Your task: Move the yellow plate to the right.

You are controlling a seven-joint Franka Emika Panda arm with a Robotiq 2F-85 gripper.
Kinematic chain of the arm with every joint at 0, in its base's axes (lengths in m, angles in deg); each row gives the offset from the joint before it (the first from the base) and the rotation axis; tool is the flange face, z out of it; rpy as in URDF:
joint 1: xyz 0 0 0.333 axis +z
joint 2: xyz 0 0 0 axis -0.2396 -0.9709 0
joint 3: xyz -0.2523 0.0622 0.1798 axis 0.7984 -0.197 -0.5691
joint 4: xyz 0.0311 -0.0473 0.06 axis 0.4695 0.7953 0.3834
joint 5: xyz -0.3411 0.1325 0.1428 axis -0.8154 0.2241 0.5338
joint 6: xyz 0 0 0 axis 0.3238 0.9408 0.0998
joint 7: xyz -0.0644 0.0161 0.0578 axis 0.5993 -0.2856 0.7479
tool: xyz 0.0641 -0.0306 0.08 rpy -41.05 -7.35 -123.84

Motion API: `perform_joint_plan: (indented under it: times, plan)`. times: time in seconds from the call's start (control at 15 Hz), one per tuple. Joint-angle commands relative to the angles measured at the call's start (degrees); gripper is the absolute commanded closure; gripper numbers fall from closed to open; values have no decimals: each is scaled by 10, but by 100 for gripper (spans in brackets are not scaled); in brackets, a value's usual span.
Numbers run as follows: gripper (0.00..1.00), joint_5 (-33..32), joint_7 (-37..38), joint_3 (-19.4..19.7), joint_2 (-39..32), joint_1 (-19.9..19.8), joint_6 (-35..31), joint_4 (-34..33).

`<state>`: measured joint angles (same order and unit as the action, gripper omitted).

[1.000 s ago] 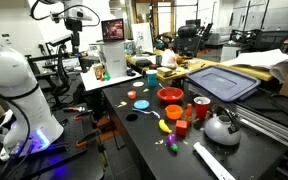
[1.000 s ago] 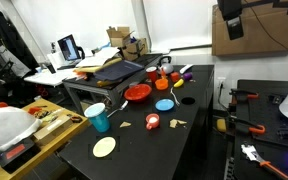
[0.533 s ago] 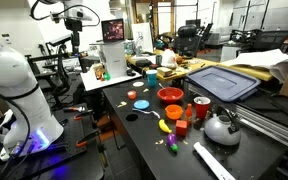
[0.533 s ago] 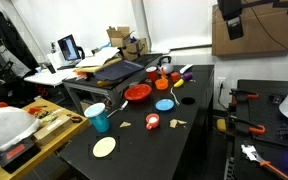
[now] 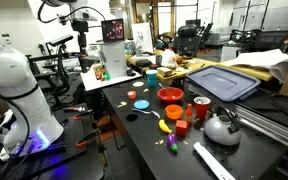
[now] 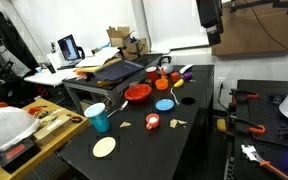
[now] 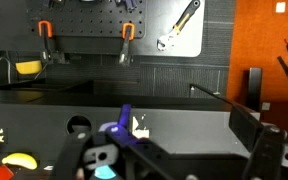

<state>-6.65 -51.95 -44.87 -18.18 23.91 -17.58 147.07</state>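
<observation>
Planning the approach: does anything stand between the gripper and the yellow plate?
Nothing visible blocks it. The gripper hangs open high above the table; the yellow plate lies bare, with the teal cup standing beside it, apart.

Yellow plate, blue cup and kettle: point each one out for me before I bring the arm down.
yellow plate (image 6: 104, 146): in an exterior view, middle of its flat face.
blue cup (image 6: 100, 122): in an exterior view, on its side wall.
kettle (image 5: 222, 129): in an exterior view, on its rounded metal body.
</observation>
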Motion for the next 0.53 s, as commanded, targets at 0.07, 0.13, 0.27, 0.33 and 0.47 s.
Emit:
perform_joint_plan:
  times: [0.07, 0.13, 0.27, 0.33, 0.47]
  plan:
    - [0, -14, 12, -1, -50, -16, -58, -11]
    - [0, -18, 15, -4, -62, -17, -71, -13]
    - [0, -25, 22, -9, -90, -15, -96, -20]
    - [0, -29, 27, -13, -106, -13, -109, -24]
    - [0, -34, 39, -21, -139, -9, -128, -35]
